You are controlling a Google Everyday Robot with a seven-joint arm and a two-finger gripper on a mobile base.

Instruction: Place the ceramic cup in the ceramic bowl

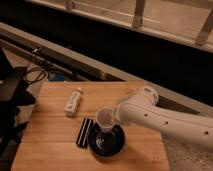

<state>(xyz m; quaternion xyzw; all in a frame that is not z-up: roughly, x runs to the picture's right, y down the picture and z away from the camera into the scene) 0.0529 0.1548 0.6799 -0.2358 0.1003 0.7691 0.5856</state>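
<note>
I find the gripper [115, 115] at the right side of the ceramic cup [104, 119]; whether it grips the cup I cannot tell. The cup sits upright over the ceramic bowl [116, 145] on the wooden surface [45, 145]. A black bar [85, 131] lies just left of the bowl, with a white bottle [74, 101] beyond.

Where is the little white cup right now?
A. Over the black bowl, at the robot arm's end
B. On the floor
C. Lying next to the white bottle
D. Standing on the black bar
A: the ceramic cup is upright over the ceramic bowl, at the gripper, apart from the white bottle and black bar.
</note>
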